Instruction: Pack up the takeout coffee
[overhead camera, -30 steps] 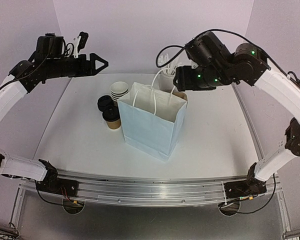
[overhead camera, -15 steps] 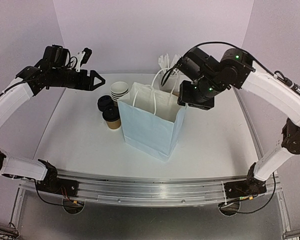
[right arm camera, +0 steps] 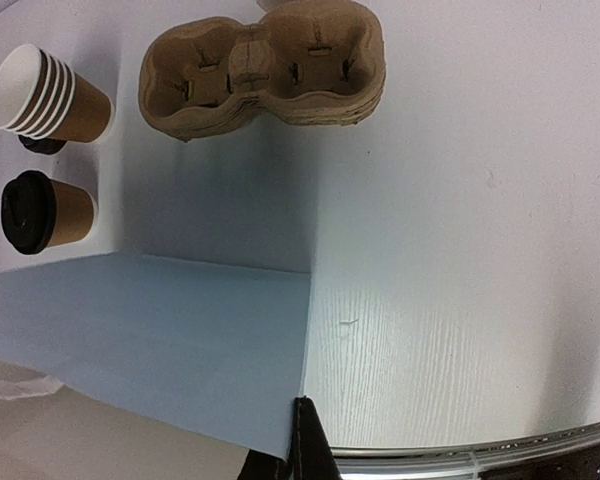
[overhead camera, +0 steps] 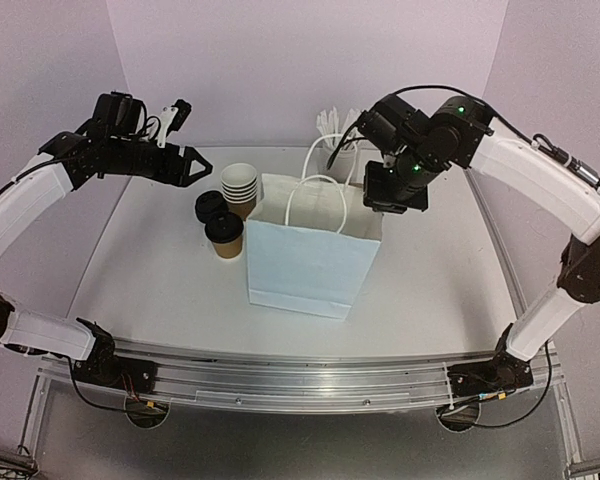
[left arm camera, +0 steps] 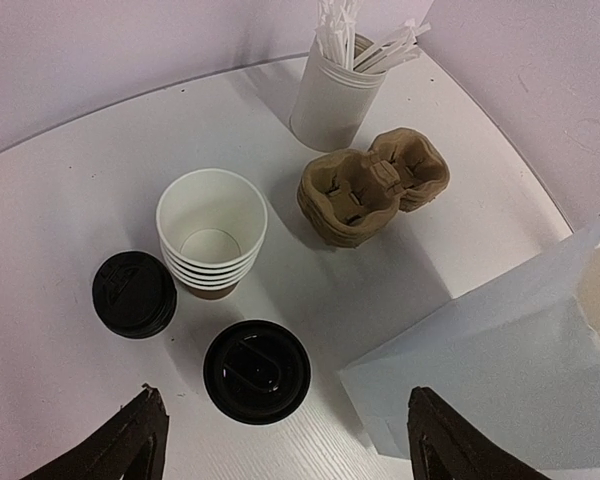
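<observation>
The takeout coffee (overhead camera: 224,235), a brown cup with a black lid (left arm camera: 256,370), stands upright on the table left of the pale blue paper bag (overhead camera: 305,260). It shows at the left edge of the right wrist view too (right arm camera: 45,212). My left gripper (overhead camera: 185,165) hovers open above and behind the cup, apart from it, its fingertips (left arm camera: 148,420) spread wide either side of the cup. My right gripper (overhead camera: 382,200) is shut on the bag's upper back right rim (right arm camera: 280,430), at the bag's corner fold.
A nested stack of cups (overhead camera: 239,185) and a pile of black lids (overhead camera: 209,206) stand just behind the coffee. Stacked brown cup carriers (left arm camera: 372,185) and a white holder of stirrers (left arm camera: 335,95) sit farther back. The bag's handles (overhead camera: 315,195) stick up.
My right gripper has come down onto the bag's back right rim and shut. The bag has swung round square to the front. The left gripper has dipped slightly.
</observation>
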